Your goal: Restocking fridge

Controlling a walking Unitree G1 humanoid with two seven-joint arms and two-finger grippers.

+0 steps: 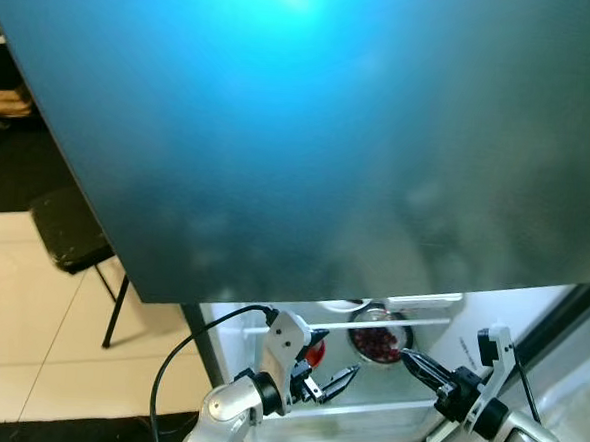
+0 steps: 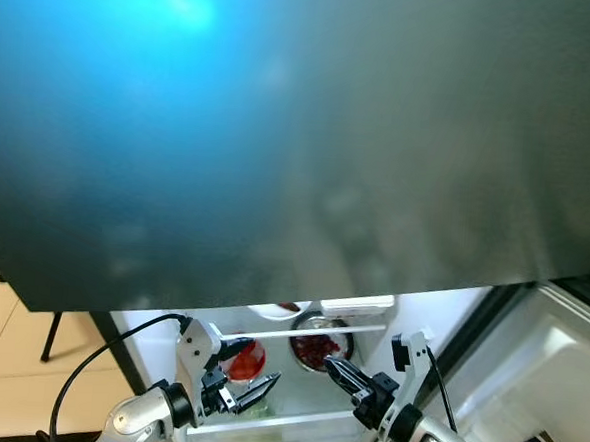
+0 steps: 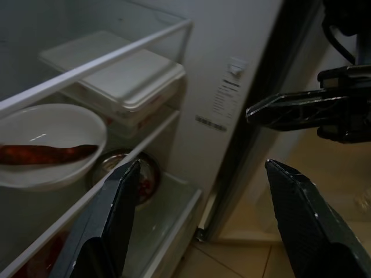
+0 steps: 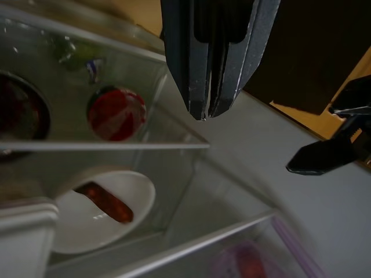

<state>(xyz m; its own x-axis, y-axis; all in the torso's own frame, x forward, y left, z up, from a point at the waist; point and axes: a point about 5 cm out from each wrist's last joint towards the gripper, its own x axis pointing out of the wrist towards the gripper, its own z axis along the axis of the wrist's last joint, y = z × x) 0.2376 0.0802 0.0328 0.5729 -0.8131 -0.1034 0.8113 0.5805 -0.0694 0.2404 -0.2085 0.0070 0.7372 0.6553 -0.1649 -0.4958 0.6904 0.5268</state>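
Below the closed upper fridge door (image 1: pixel 310 132), left hand (image 1: pixel 337 382) hangs spread, right hand (image 1: pixel 416 364) clenched empty, before the steel bowl (image 1: pixel 378 342).

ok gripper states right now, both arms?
Left gripper: open, holding nothing, facing the fridge shelves.
Right gripper: shut, holding nothing.

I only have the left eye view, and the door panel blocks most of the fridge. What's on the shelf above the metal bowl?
Observer: A white bowl holding one long reddish piece of food.
Operator: Anything beside it?
Observer: A flat white lidded container sits next to the bowl on the same shelf.
Operator: Is my right claw open?
Observer: No. From its wrist view, the right claw is shut, fingers pressed together with nothing between them.
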